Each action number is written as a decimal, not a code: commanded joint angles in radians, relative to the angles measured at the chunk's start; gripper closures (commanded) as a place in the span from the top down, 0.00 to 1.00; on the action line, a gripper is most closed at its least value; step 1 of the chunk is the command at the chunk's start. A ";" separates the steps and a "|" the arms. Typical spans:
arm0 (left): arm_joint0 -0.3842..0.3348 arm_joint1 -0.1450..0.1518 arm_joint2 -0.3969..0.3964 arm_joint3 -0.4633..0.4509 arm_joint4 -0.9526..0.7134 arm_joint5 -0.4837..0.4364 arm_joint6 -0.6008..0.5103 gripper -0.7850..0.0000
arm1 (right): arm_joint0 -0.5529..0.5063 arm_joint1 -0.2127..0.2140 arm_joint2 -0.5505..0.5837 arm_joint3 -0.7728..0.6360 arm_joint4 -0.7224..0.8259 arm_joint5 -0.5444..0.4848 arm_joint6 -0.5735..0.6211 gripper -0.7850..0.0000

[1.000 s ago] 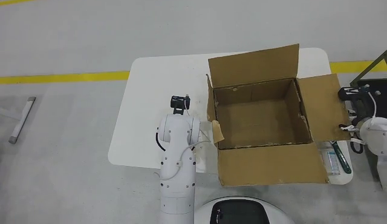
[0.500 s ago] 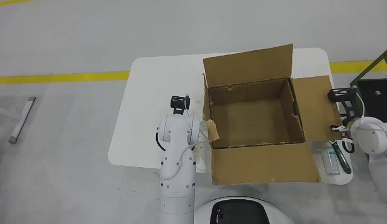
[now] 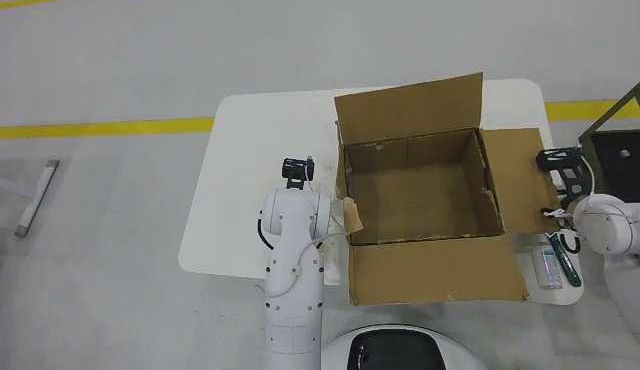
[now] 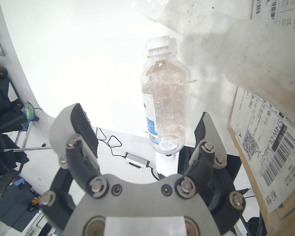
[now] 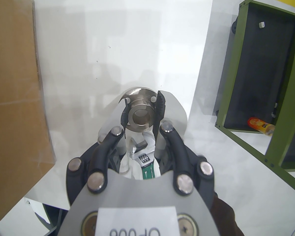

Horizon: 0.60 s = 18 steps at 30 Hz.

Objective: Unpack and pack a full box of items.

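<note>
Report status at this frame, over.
Left gripper open above a bottle lying on the table. Right gripper shut on a metal flange. Box open, nothing seen inside, flaps spread.

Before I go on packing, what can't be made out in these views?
- Top view: the left arm seems to cover the patch of table where the water bottle lies.
- Right wrist view: the right gripper, shut on the metal flange, hides most of the green-handled wrench.
- Right wrist view: whether the flange touches the table cannot be told.
- Left wrist view: the cardboard box is cut off by the picture's edge.
</note>
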 commanded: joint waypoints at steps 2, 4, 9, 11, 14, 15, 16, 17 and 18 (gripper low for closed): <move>0.000 0.000 0.000 0.000 0.000 0.000 0.000 1.00 | 0.003 0.001 -0.002 0.003 0.001 0.003 0.001 0.41; 0.000 0.000 0.000 0.000 0.000 0.000 0.000 1.00 | 0.004 0.001 -0.003 0.004 0.001 0.005 0.001 0.44; 0.000 0.000 0.000 0.000 0.000 0.000 0.000 1.00 | 0.008 0.003 0.015 -0.012 0.024 0.018 -0.010 0.49; 0.000 0.000 0.000 0.000 0.000 0.000 0.000 1.00 | 0.003 0.004 0.044 -0.035 0.054 0.028 -0.021 0.49; 0.000 0.000 0.000 0.000 0.000 0.000 0.000 1.00 | -0.017 0.007 0.114 -0.082 0.120 0.028 -0.071 0.49; 0.000 0.000 0.000 0.000 0.000 0.000 0.000 1.00 | -0.026 0.008 0.141 -0.098 0.139 0.029 -0.089 0.49; 0.000 0.000 0.000 0.000 0.000 0.000 0.000 1.00 | -0.038 0.008 0.169 -0.113 0.163 0.034 -0.109 0.53; 0.000 0.000 0.000 0.000 0.000 0.000 0.000 1.00 | -0.047 0.009 0.200 -0.130 0.184 0.044 -0.130 0.56; 0.000 0.000 0.000 0.000 0.000 0.000 0.000 1.00 | -0.059 0.009 0.228 -0.147 0.199 0.055 -0.150 0.64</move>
